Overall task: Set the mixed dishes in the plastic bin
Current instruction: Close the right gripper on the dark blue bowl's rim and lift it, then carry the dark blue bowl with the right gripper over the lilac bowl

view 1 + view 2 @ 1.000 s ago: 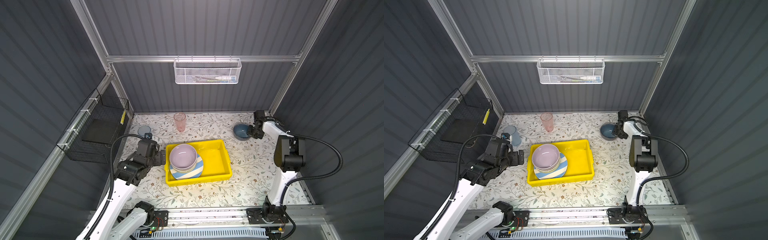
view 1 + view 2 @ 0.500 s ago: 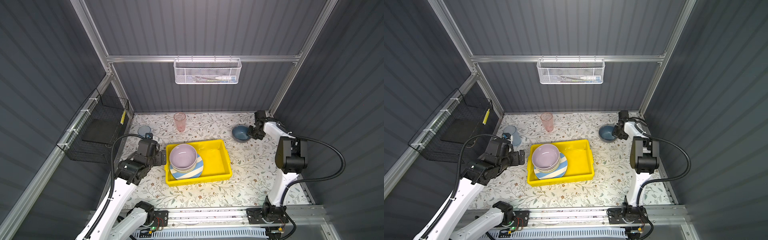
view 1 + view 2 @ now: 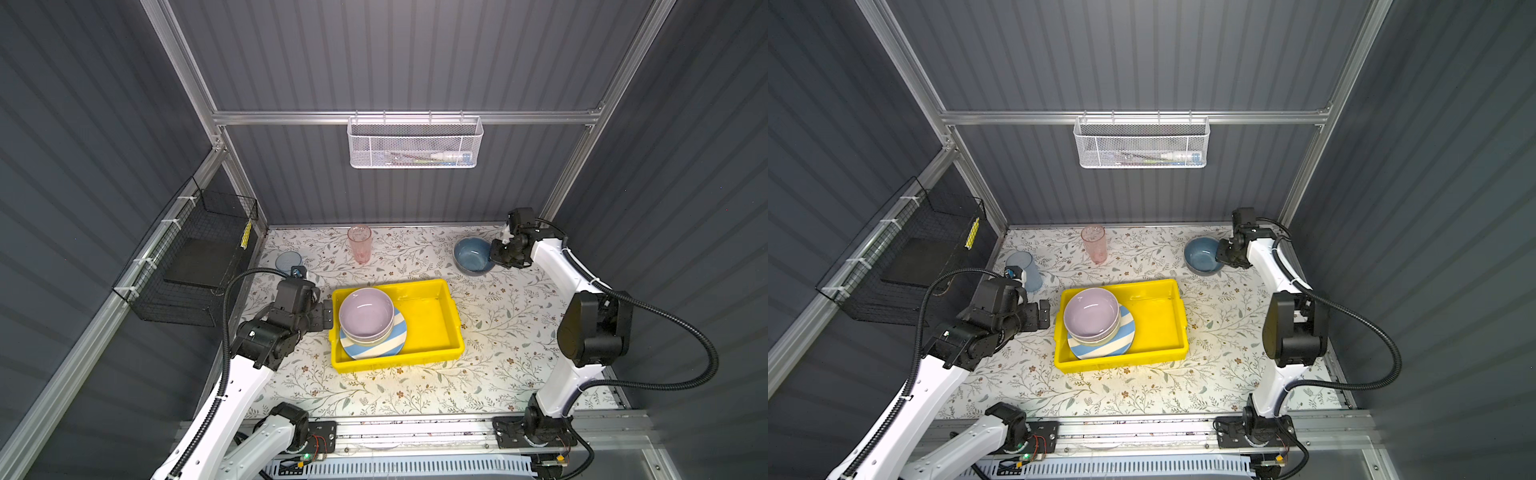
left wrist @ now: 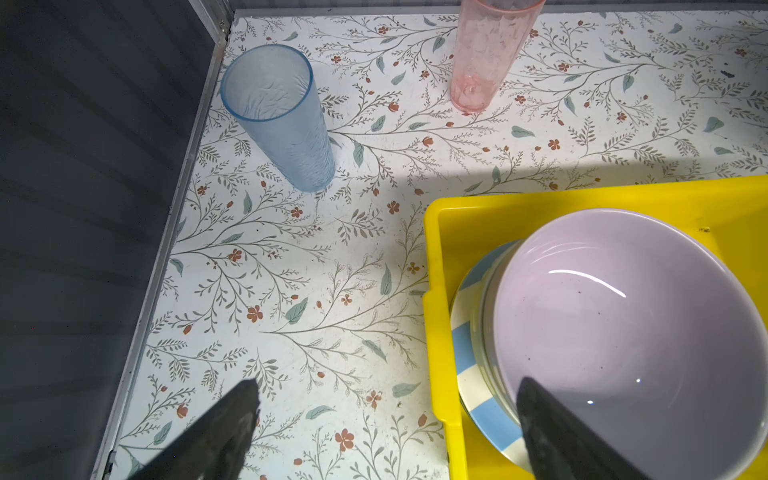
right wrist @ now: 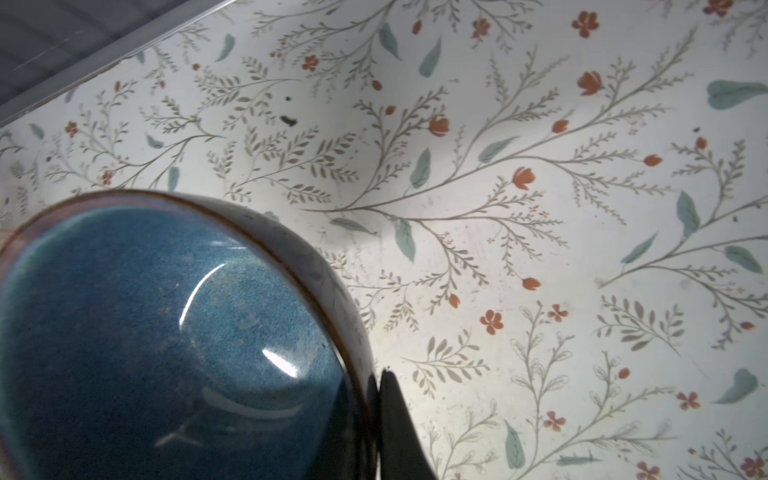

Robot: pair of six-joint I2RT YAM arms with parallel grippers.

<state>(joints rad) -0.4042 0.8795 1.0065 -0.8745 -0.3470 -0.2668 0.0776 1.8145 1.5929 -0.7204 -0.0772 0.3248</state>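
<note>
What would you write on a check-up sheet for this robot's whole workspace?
Surface: floral table, a few small dark specks.
Job's things: lilac bowl nested in a pale bowl on the striped plate, all inside the yellow bin; blue bowl, pink tumbler and blue tumbler outside it, tumblers upright.
Clutter: nothing seen.
Grippers: left claw open, empty, by the bin's left wall; right claw shut on the blue bowl's rim.
Cables: black hoses loop off both arms, clear of the dishes.
Surroundings: white mesh basket on the back wall, black wire basket on the left wall.

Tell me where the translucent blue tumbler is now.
In both top views the translucent blue tumbler stands upright at far left, beside the black wire basket, left of the pink translucent tumbler and outside the yellow plastic bin.
</note>
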